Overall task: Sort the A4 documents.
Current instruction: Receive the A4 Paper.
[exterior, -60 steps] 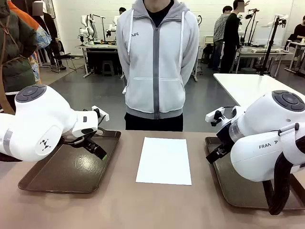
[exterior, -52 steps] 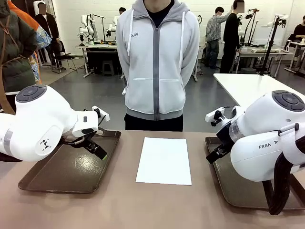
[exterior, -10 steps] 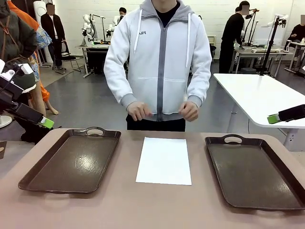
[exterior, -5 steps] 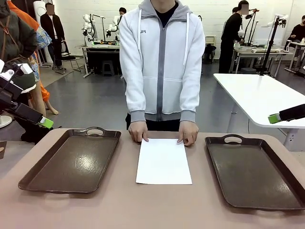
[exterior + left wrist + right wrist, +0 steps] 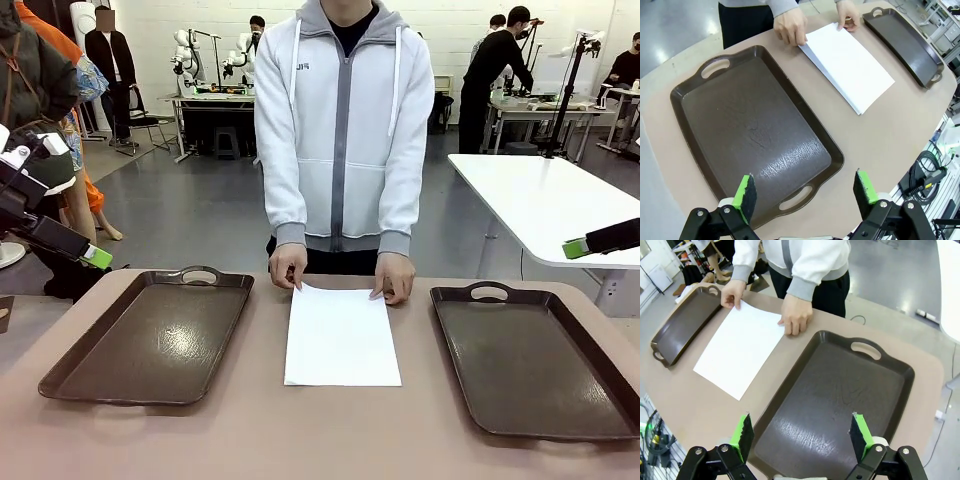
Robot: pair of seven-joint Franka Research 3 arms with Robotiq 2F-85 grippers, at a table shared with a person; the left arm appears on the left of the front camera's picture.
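A: Left end effector [image 5: 805, 189]?
B: Jaws spread wide, nothing between them. In the left wrist view its green pads [image 5: 745, 192] rise at lower left and lower right. In the front view it sits at the left edge, mid-height, angled down-right.
A: Right end effector [image 5: 801, 435]?
B: Also wide apart, empty. Front view: one green-tipped finger [image 5: 575, 248] at the right edge, roughly level.
A: Person?
B: Arms reach down to the white paper. Near hand [image 5: 288, 266] left of centre, far hand [image 5: 393, 277] right of centre, fingers pointing down.
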